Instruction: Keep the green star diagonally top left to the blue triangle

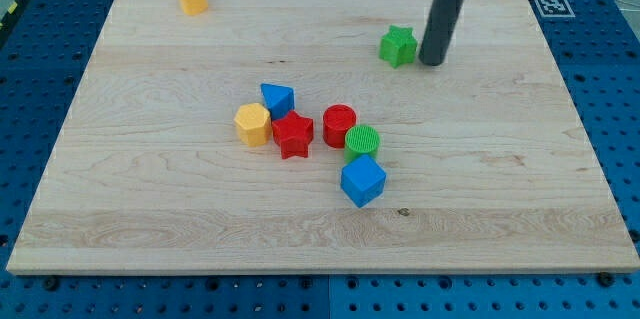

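— While my tip [433, 61] stood just right of the green star [398, 46], was there open room?
— Bare table [520, 159] lay all around them; the blue triangle [277, 98] sat well down-left, beside the red star [293, 135]. No fingers existed.

**Our rod stands upright at the view's upper right**

We see our dark rod come down from the view's top edge, nearly vertical. Our tip [433, 62] rests at table height, and only the rod's lower length shows in frame.
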